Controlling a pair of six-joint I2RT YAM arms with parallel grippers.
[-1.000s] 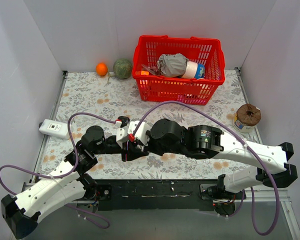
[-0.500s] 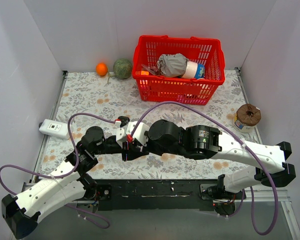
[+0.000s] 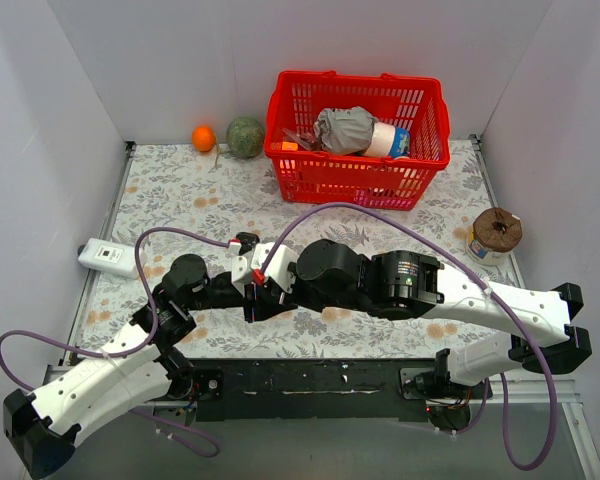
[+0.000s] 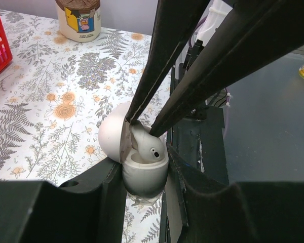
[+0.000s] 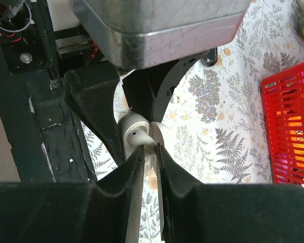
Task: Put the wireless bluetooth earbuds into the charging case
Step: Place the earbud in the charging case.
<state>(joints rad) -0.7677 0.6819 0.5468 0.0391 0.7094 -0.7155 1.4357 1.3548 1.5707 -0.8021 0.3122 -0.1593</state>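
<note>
Reading off the wrist views for you: your left fingers [image 4: 111, 185] are clamped on the lower half of the white pebble-shaped plastic charging case [image 4: 144, 177], one pad on each side. The case lid is swung open to one side.

The small glossy white earbud [image 4: 149, 150] sits in the open well of the case, with its upper end poking above the rim. I can't tell whether it is fully seated.

Your right fingers [image 5: 136, 182] come down on it from above, parted by a narrow gap. Their tips sit on either side of the earbud's upper end, and one tip is right at the inside of the lid. Neither wrist view shows whether the tips actually touch the earbud.

On the top view, both sets of fingers meet close to the near edge of the floral-print counter [image 3: 180, 190], a little left of its middle. The case is hidden under the arms there, but it is held well above the counter.

Other items:
- red plastic mesh basket [image 3: 350, 182], at the far edge and holding assorted clutter
- small orange fruit [image 3: 203, 137] and round green fruit [image 3: 245, 137], side by side near the far-left corner
- flat white box-shaped device [image 3: 108, 257], at the left edge
- cream jar with brown lid [image 3: 496, 235], at the right edge
</note>
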